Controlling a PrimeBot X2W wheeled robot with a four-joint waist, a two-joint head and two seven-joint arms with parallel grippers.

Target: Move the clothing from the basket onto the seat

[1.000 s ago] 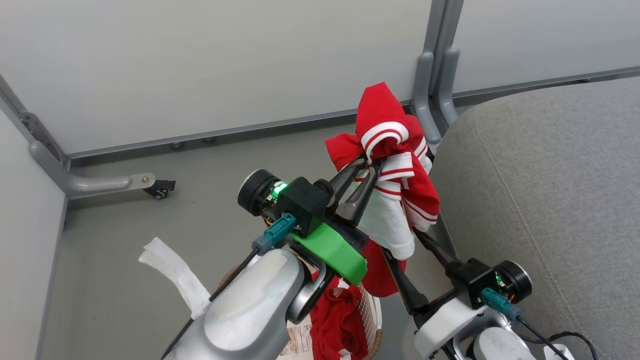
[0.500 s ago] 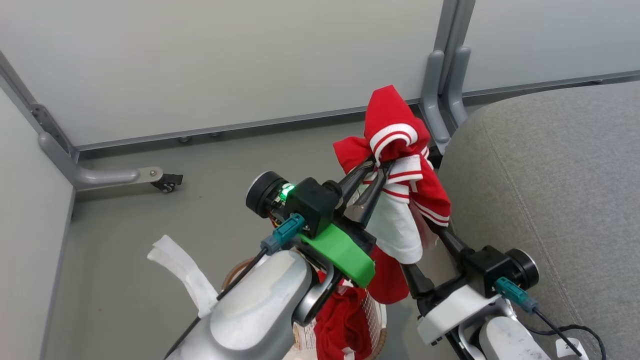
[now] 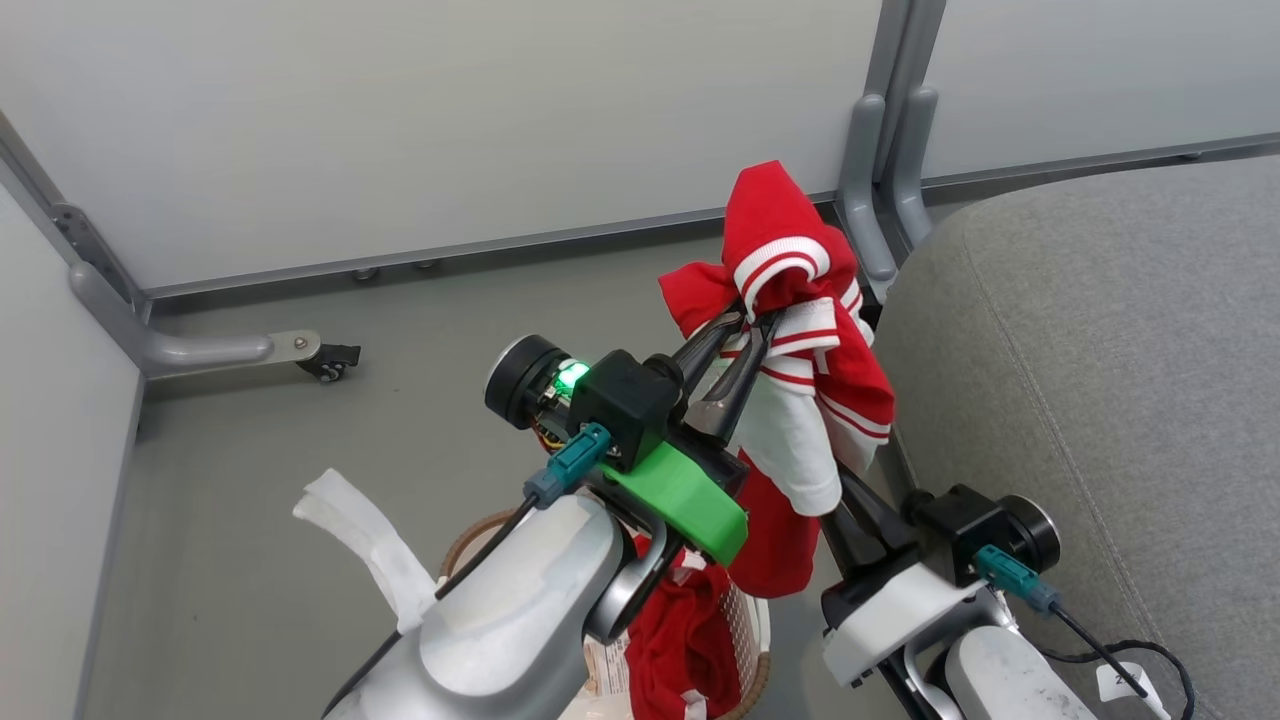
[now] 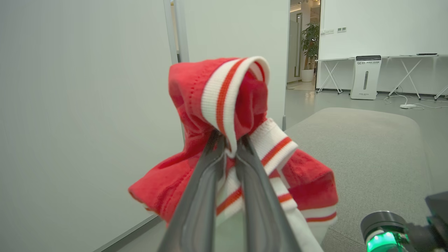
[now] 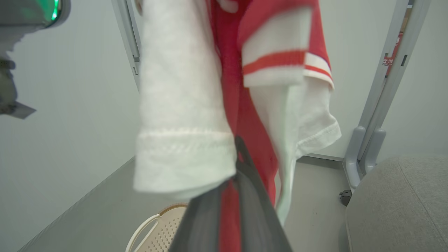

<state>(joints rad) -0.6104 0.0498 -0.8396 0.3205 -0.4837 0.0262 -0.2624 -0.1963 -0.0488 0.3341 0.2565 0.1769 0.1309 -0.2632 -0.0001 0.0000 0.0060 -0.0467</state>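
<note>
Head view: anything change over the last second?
Yes, the right gripper has closed. The whole picture shifted slightly, so the camera moved. The left gripper stays shut on the striped-cuff garment, held up beside the seat. The right gripper has edged slightly further in under that garment; whether it grips is unclear. Nothing was let go. The other red garment still lies in the basket.

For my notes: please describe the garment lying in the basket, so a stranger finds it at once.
Left of the grey seat, a cream basket stands on the floor. The red garment lies crumpled inside it, whereas the striped-cuff garment hangs from the left gripper.
</note>
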